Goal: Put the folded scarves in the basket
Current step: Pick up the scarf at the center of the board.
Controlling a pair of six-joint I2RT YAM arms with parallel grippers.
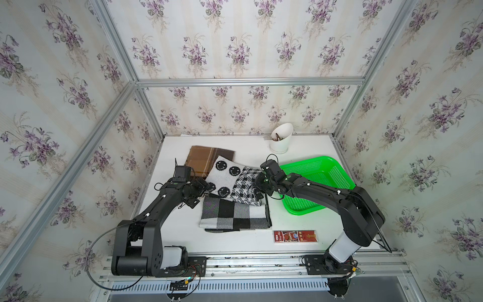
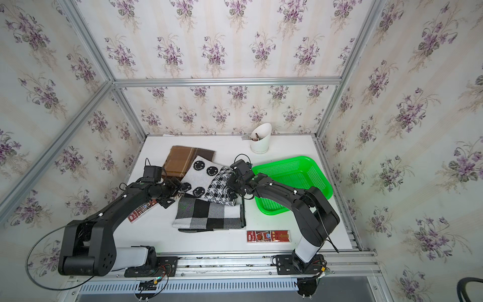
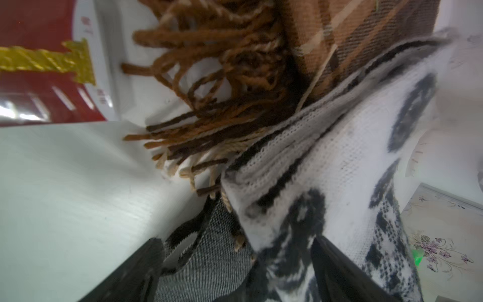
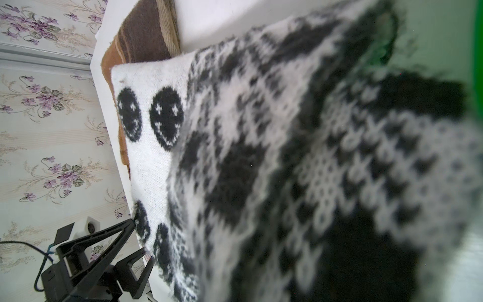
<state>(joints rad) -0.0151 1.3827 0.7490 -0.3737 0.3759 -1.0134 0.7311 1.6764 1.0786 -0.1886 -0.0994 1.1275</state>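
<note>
Right hand (image 1: 257, 194) grips houndstooth scarf (image 1: 244, 187) | left hand (image 1: 201, 194) open | checked scarf beneath | basket (image 1: 300, 211) beside

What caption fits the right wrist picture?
Close-up: fuzzy black-and-white knitted scarf with a white smiley-face part, brown plaid scarf beyond.

Green basket (image 1: 317, 158) — empty; beside it: brown plaid scarf (image 1: 205, 158), black-smiley white scarf (image 1: 222, 174) with black-white houndstooth part (image 1: 244, 186).

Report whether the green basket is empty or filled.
Empty where visible: the basket shows only bare mesh; the scarves all lie outside it.
</note>
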